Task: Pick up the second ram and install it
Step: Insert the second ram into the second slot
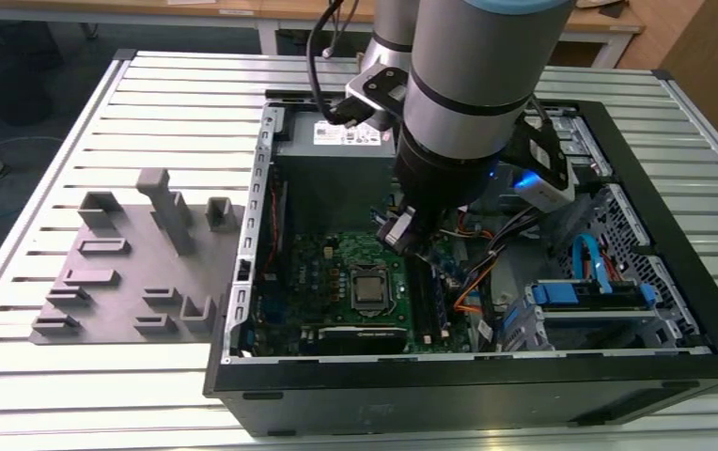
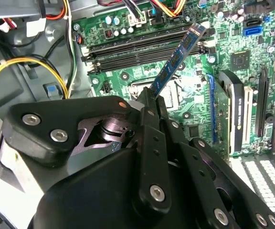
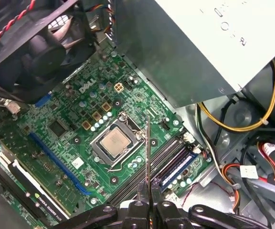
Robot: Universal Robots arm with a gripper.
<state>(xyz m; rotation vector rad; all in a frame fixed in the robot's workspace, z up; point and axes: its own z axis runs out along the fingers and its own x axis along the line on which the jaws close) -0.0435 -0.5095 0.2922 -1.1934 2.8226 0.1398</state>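
My gripper (image 1: 410, 235) is lowered into the open computer case (image 1: 660, 188), over the motherboard (image 1: 334, 272). It is shut on the second ram (image 2: 175, 59), a thin blue-green stick that juts out from between the fingers (image 2: 149, 119). In the first wrist view the second ram (image 3: 148, 148) shows edge-on, hanging above the long black memory slots (image 3: 142, 176) beside the processor (image 3: 114, 143). Another blue stick (image 3: 179, 168) sits in the outermost slot. In the second wrist view the held stick's tip hovers over the slots (image 2: 137, 47), tilted and apart from them.
A grey fixture plate with blocks (image 1: 133, 272) lies on the slatted table at the exterior view's left. Inside the case are the power supply (image 3: 199, 47), a black fan (image 3: 37, 52), a graphics card (image 2: 237, 119), loose cables (image 3: 233, 124) and a blue drive cage (image 1: 585, 296).
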